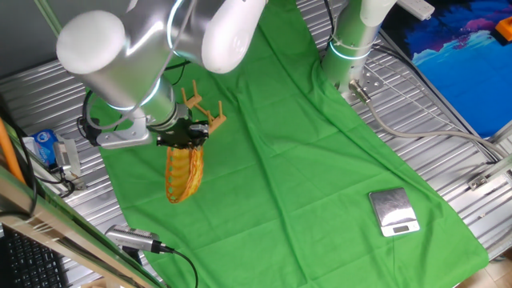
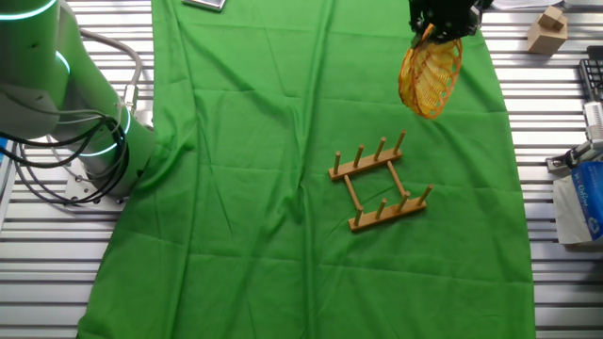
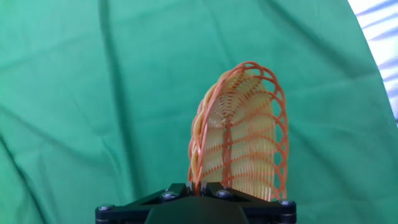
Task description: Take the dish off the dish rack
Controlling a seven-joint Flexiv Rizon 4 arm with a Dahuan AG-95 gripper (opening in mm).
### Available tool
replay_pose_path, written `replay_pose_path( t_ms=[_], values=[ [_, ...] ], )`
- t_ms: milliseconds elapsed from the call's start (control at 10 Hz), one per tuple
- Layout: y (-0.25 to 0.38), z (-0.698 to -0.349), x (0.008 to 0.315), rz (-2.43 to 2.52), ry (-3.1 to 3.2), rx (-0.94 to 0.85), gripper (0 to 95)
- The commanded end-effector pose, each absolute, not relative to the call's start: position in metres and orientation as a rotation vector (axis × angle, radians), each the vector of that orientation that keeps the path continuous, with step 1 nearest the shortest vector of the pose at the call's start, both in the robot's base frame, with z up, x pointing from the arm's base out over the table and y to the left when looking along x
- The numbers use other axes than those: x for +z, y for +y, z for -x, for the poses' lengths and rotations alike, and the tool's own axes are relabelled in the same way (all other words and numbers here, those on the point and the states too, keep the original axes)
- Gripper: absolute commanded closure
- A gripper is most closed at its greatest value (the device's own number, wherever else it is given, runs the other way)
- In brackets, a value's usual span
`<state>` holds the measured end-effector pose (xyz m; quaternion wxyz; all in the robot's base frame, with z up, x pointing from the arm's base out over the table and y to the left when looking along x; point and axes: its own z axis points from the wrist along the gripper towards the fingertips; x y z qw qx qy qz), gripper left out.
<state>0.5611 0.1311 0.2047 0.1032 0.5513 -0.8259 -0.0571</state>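
My black two-finger gripper [image 2: 439, 28] is clamped on the rim of the yellow oval wicker dish with orange-red streaks [image 2: 430, 75], hanging edge-on above green cloth [image 2: 245, 188], at 1 o'clock from the light-brown wooden peg rack [image 2: 380, 183].

One dish [image 2: 431, 77] is showing, along with one dish rack [image 2: 380, 183] carrying eight upright pegs in two rows of four. One silver scale [image 1: 394, 211] and one green cloth [image 1: 320, 176] are lying on the table [image 1: 448, 136].
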Motion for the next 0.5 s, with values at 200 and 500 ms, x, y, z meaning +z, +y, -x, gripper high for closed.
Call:
replay_pose_path(
  t_ms=[200, 500],
  values=[
    [0.135, -0.559, 0.205, -1.599, -2.464, -0.164, 95.0],
    [0.164, -0.531, 0.198, -1.561, -2.526, -0.127, 95.0]
  ],
)
